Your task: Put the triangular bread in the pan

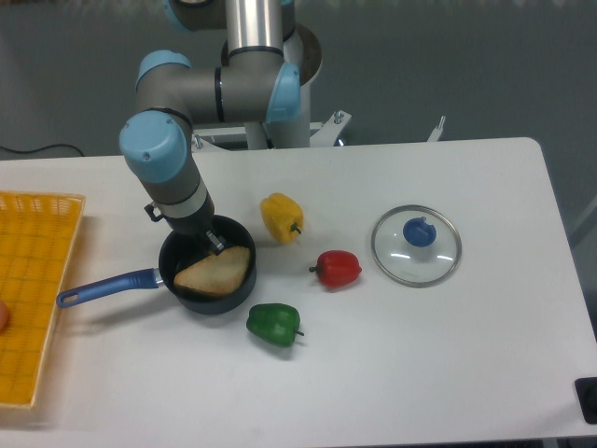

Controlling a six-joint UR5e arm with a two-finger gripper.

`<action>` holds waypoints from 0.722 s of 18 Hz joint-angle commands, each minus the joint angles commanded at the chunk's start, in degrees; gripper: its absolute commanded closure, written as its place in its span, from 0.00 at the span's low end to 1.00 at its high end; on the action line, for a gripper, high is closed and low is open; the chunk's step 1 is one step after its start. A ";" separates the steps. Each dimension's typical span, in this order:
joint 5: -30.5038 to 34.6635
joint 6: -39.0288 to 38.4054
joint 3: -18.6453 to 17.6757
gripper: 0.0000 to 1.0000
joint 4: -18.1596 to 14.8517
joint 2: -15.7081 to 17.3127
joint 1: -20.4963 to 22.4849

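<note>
The triangular bread (215,272), a tan toast wedge, lies inside the pan (187,250), a small dark saucepan with a long blue handle (104,287) pointing left. The bread leans toward the pan's right rim. My gripper (213,243) hangs over the back of the pan, its fingertips right at the bread's upper edge. The wrist hides most of the fingers, so I cannot see whether they are apart or closed on the bread.
A yellow pepper (282,217) lies just right of the pan, a red pepper (339,269) further right and a green pepper (274,324) in front. A glass lid with a blue knob (416,245) lies at the right. An orange basket (33,289) stands at the left edge.
</note>
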 joint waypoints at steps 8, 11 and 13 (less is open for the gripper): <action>0.09 0.26 0.26 1.00 -0.09 -0.09 0.44; 0.17 0.26 0.88 1.00 -0.09 -0.09 0.88; 0.44 0.18 0.79 1.00 -0.26 -0.18 0.79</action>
